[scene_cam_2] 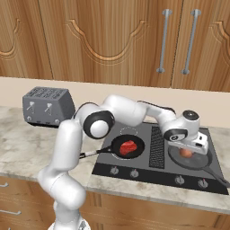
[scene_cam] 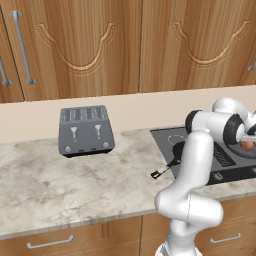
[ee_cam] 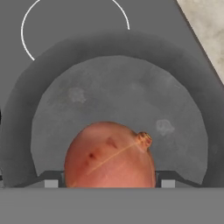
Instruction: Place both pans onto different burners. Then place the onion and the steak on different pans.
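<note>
Wooden cabinets with metal handles line the wall above a marbled stone counter (scene_cam_2: 18, 148). No brand, label or readable writing shows anywhere; the toaster (scene_cam: 85, 131) at the back of the counter bears only two pale levers, with a round knob below each.

Set into the counter is a dark cooktop (scene_cam_2: 157, 155) with thin white burner rings (ee_cam: 74, 30) and a black vent grille (scene_cam_2: 157, 146) down its middle. Left of the grille, the black pan (scene_cam_2: 128, 147) sits with its handle pointing off the cooktop's left edge; the red steak (scene_cam_2: 128, 147) lies inside it. Right of the grille, the grey pan (scene_cam_2: 194, 161) holds the onion (scene_cam_2: 186, 153).

The white arm reaches across the cooktop, and its claw (scene_cam_2: 187, 150) hangs right over the onion. In the hand view the onion (ee_cam: 109, 155) lies between the two fingertips (ee_cam: 51, 180), which stand at its sides. Whether they are pressing it or just clear of it is hard to tell.

In the left base view the arm hides most of the cooktop, and the grey pan is cut off at the right edge.
</note>
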